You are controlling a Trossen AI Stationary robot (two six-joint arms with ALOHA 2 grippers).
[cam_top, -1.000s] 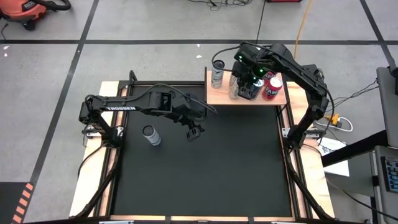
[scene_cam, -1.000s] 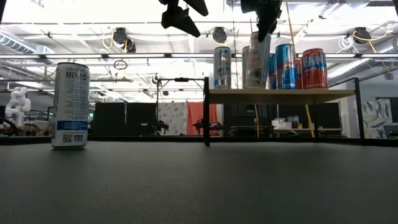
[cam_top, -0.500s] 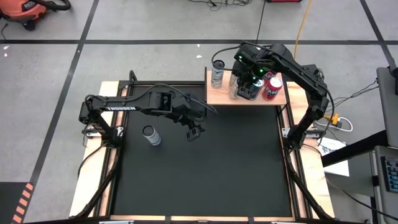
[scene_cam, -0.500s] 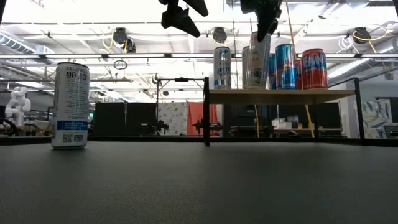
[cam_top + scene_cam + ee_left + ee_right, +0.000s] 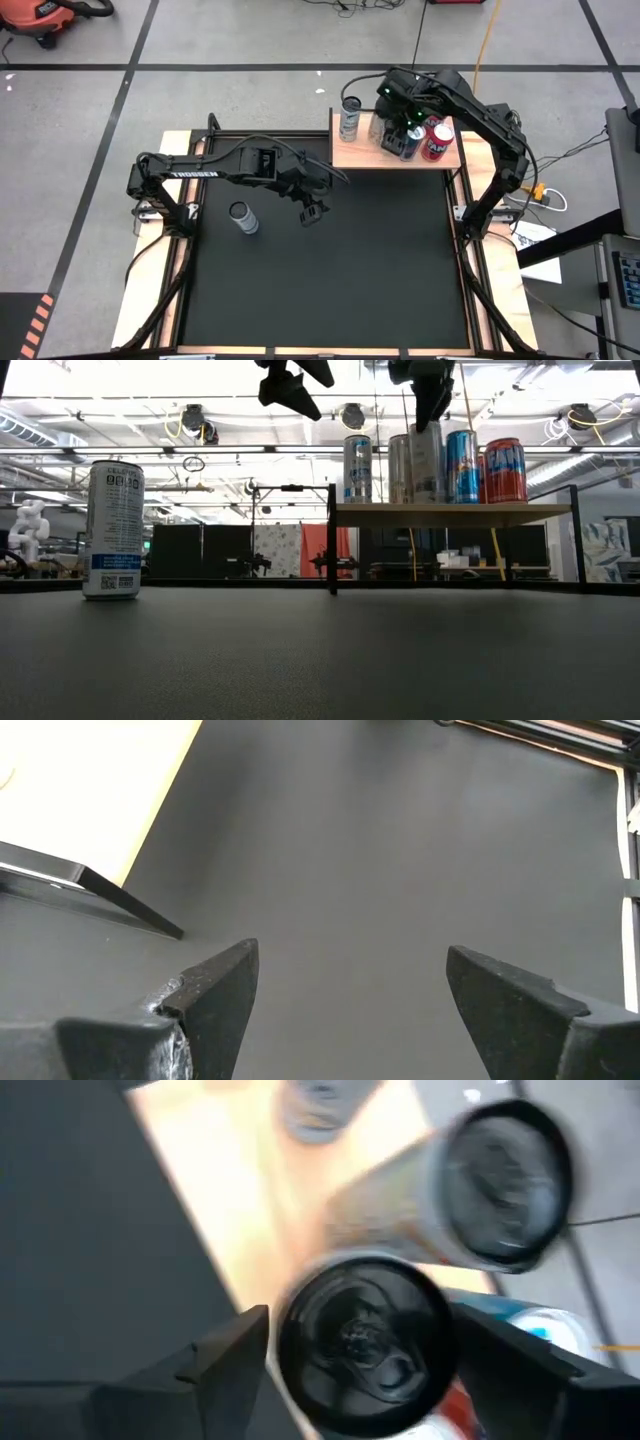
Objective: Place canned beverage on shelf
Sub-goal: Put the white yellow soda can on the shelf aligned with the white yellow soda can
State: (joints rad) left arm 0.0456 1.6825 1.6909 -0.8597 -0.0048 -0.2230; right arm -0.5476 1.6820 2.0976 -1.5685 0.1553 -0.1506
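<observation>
My right gripper (image 5: pixel 355 1370) is over the shelf (image 5: pixel 350 153) at the far right of the table, its fingers spread to either side of the dark top of a can (image 5: pixel 360 1342) in the right wrist view. From these pictures I cannot tell whether the fingers press the can or stand clear of it, so I leave that open. In the low view the right gripper (image 5: pixel 428 390) hangs just above the row of cans on the shelf (image 5: pixel 450 514).

Nearest to the low camera, 1 white can (image 5: pixel 112 529) stands upright on the black mat (image 5: pixel 330 280), on the left side of the table and well apart from the shelf. From above I see the same can (image 5: pixel 241 217) near the left arm's base.

My left gripper (image 5: pixel 345 990) waits over the middle of the mat with its fingers wide apart and nothing between them; below it I see only bare mat. From above, the left gripper (image 5: pixel 311 212) sits between the lone can and the shelf.

Farther back, the light wooden shelf carries the cans: a silver can (image 5: pixel 358 468) stands alone at its left end, then a grey can (image 5: pixel 420 467) under my gripper, a blue can (image 5: pixel 460 466) and a red can (image 5: pixel 505 470), all upright and close together.
</observation>
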